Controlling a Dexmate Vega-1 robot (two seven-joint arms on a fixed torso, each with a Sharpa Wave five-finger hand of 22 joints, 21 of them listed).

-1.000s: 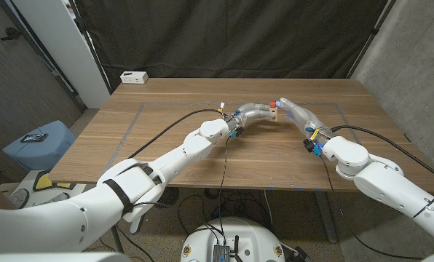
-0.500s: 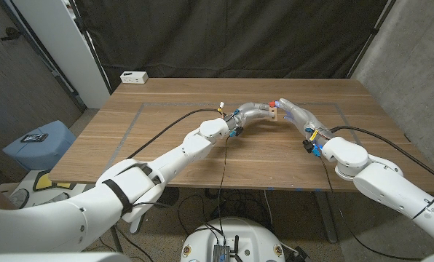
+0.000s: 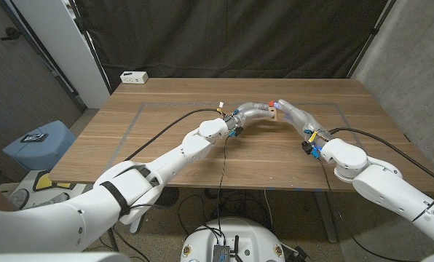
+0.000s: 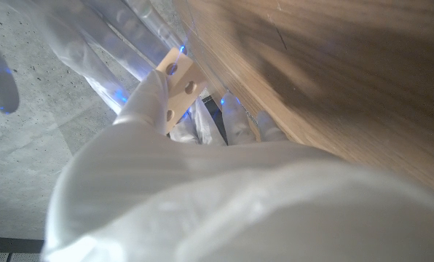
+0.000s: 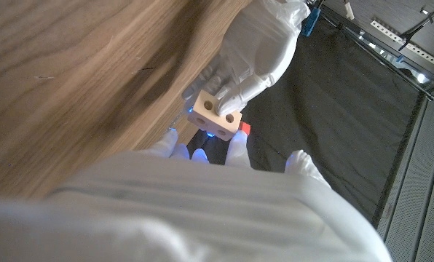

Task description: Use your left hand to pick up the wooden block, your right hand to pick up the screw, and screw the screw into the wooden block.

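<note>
- The wooden block [image 3: 274, 113], just above the frame's centre in the head view, is held off the bench [image 3: 166, 145] in the left hand [image 3: 255, 113]; its holes show in the right wrist view.
- The screw [image 5: 245, 129], red at its tip, is against the block.
- Over the last second the hands have barely shifted; I'd judge threading is underway.

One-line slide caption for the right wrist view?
Left robot hand holds the holed wooden block above the table, facing the right robot hand.
</note>
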